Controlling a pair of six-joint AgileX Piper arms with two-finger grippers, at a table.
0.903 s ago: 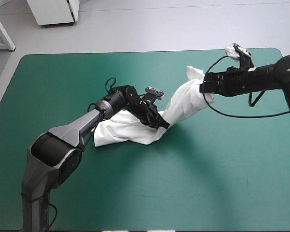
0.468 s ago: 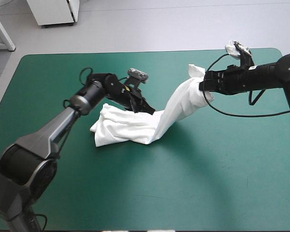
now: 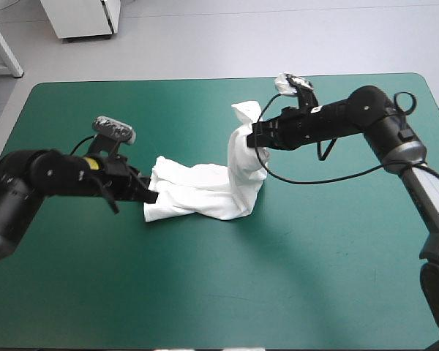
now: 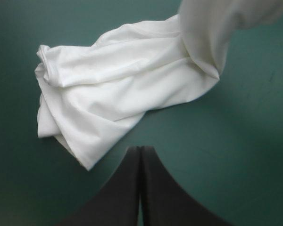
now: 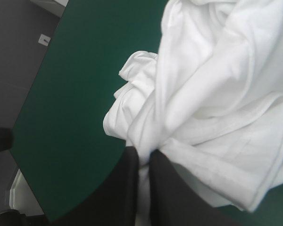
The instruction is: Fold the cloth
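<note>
One crumpled T-shirt (image 3: 197,191) lies near the middle of the teal-green counter (image 3: 314,278). At its 9 o'clock the left gripper (image 3: 149,194) is closed and empty. At its 2 o'clock the right gripper (image 3: 257,136) pinches a raised end. Pulling from that single hold could twist the heap tighter or let the fabric slip free.

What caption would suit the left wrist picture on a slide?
Shut left gripper points at the crumpled white T-shirt on the teal-green cover.

Soft, creased, matt cloth T-shirt (image 3: 197,191)
</note>
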